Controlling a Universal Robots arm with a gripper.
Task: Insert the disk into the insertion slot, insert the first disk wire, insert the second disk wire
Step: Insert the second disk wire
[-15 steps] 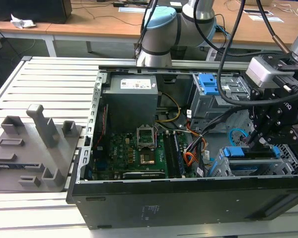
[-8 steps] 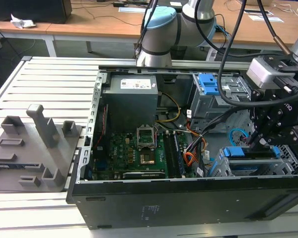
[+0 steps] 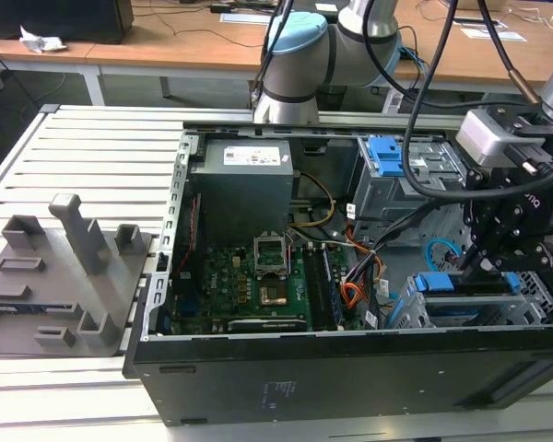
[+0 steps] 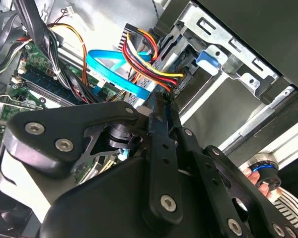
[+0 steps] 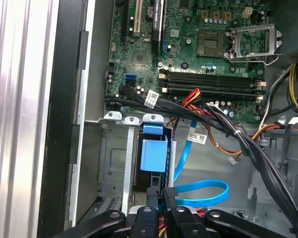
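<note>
Blue-framed disk (image 5: pixel 153 154) seated in the insertion slot (image 5: pixel 120 163), just ahead of the tool (image 5: pixel 161 198).
Tool's fingers nearly closed on a dark plug; second disk wire (image 5: pixel 201 193) loops beside it, black cable bundle (image 5: pixel 223 126) crossing beyond.

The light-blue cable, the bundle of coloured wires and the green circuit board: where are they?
Light-blue cable (image 5: pixel 201 191): first wrist view, on its looped flat part.
Bundle of coloured wires (image 4: pixel 141 62): second wrist view, on the red and yellow strands.
Green circuit board (image 3: pixel 244 281): exterior view, on its bare green face.

One computer case (image 3: pixel 350 368) lies open, with one green circuit board (image 3: pixel 249 285) and one grey power box (image 3: pixel 244 184) inside. One light-blue cable (image 5: pixel 203 193) loops there. One robot arm (image 3: pixel 304 55) reaches in, and one grey fixture block (image 3: pixel 60 276) sits beside the case.
</note>
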